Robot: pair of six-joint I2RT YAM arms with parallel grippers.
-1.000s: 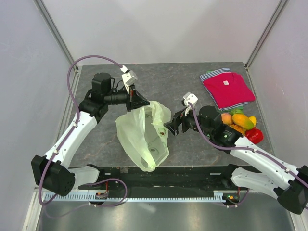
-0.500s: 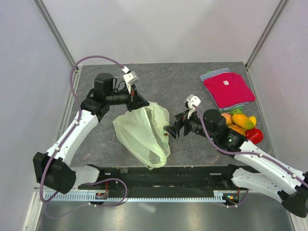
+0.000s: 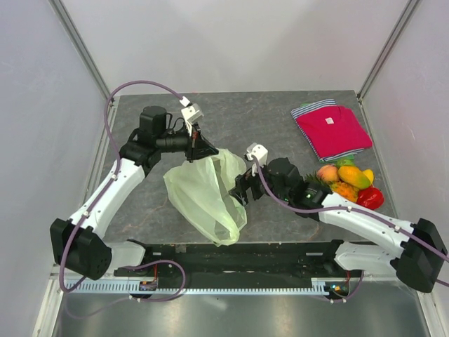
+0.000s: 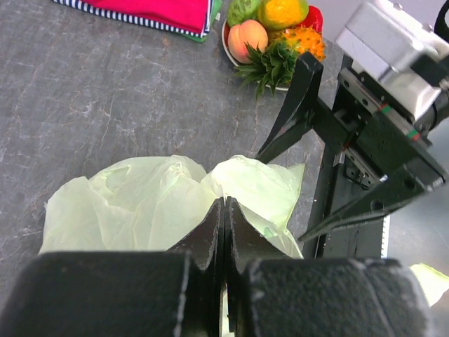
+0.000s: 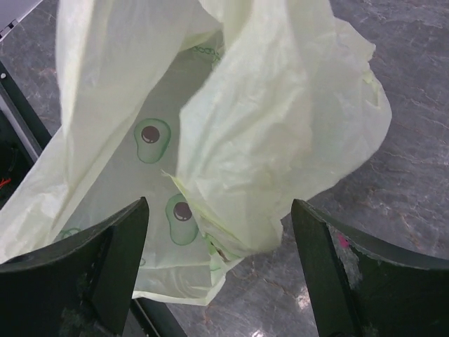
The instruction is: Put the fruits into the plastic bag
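– Two claws are at the plastic bag (image 3: 203,193). What does each have?
– The left claw (image 3: 203,149) is pressed fully together on the bag's top edge, holding the film up off the desk (image 3: 280,116). In its wrist view the black fingers cover the pinched spot itself.
– And the other one?
– The right claw (image 3: 240,189) is at the bag's right side with its jaws spread wide and nothing gripped. In its wrist view a hanging fold of the bag fills the gap between the fingers. I cannot tell whether either finger touches the film.
– Can you see into the bag?
– Only partly. Printed avocado motifs show on the inner wall, but folds hide the bottom, and I cannot make out the handles.
– Where are the fruits (image 3: 347,182)?
– They are heaped well to the right of the bag. From above, the right arm covers part of the heap. In the left wrist view the peach (image 4: 249,35) and the pineapple (image 4: 302,42) are clear, while the green fruit (image 4: 242,10) is cut off by the frame's top edge. The red shirt (image 3: 332,130) lies to the right of the bag and farther back.
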